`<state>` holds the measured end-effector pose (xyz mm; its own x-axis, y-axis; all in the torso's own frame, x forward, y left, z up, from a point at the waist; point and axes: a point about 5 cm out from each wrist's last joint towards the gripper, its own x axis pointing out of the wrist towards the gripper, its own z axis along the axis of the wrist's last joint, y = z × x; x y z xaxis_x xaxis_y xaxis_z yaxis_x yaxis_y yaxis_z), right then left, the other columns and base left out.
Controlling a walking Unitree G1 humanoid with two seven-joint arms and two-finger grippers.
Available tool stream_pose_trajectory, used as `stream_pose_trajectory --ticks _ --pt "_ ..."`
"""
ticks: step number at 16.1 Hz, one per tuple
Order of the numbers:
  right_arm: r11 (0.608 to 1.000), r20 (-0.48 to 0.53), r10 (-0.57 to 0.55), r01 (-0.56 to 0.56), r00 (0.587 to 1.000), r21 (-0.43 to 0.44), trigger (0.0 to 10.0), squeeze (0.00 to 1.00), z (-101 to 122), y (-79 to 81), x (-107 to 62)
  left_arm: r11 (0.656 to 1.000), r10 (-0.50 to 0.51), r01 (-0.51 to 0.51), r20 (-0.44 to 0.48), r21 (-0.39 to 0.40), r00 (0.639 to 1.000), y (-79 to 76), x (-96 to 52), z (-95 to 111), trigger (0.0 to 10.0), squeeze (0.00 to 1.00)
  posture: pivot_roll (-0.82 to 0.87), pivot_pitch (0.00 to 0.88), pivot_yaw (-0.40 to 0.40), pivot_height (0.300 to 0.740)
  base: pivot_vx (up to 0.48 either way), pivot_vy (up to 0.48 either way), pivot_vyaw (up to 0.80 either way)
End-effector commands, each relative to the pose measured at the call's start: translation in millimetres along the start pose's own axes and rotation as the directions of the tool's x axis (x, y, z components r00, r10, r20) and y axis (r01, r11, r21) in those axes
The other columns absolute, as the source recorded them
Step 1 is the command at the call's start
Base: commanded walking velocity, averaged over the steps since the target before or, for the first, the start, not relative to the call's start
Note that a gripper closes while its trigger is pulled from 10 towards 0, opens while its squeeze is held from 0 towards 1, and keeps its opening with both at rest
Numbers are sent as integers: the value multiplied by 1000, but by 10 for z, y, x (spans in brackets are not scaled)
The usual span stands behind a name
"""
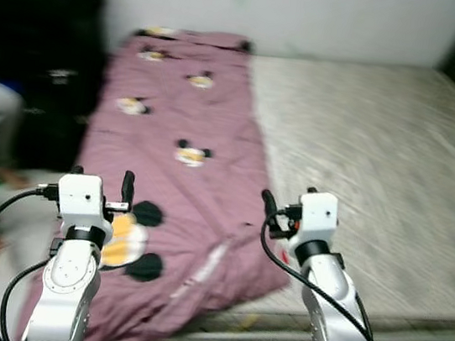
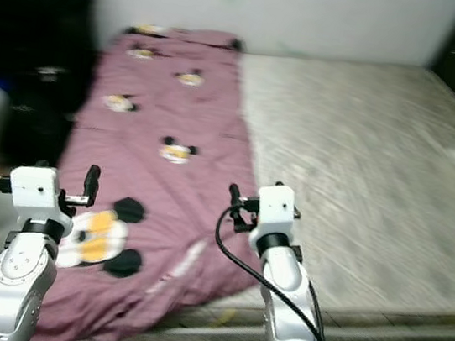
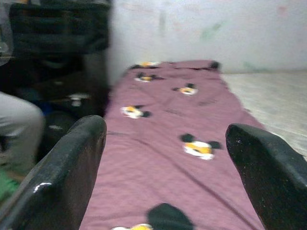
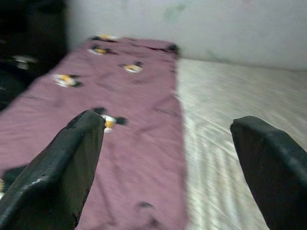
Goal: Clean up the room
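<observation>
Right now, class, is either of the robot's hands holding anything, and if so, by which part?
Nothing is held. The left hand and right hand are both open and empty, raised above the near end of the purple blanket on the bed.

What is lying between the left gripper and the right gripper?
In the left eye view, the near end of the purple blanket spans the stretch between the left gripper and the right gripper, both with jaws open.

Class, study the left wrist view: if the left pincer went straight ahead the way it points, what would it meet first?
Probably the wall beyond the mauve cartoon-mouse blanket spread along the mattress; the open left pincer points almost level over the blanket. Depth is blurred.
</observation>
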<state>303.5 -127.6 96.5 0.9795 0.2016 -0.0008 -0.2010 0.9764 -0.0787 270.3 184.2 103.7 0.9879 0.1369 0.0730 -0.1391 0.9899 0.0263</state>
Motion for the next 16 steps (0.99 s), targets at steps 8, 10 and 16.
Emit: stream_pose_trajectory --ticks 8,10,16 --pt "1000 -47 -1 1 999 2 10000 0 -14 -142 -183 996 -20 23 -34 90 999 132 -337 28 10000 0 -3 106 20 740 0 0 0" --pt "999 -138 46 -49 989 -16 10000 0 -115 -170 -253 997 13 -9 -50 79 999 187 -368 6 10000 0 -3 125 19 740 0 0 0" --pt "997 -154 56 -63 987 -45 10000 0 -143 -249 -280 994 13 -5 -79 106 997 261 -412 -36 10000 0 -2 148 14 740 0 0 202"
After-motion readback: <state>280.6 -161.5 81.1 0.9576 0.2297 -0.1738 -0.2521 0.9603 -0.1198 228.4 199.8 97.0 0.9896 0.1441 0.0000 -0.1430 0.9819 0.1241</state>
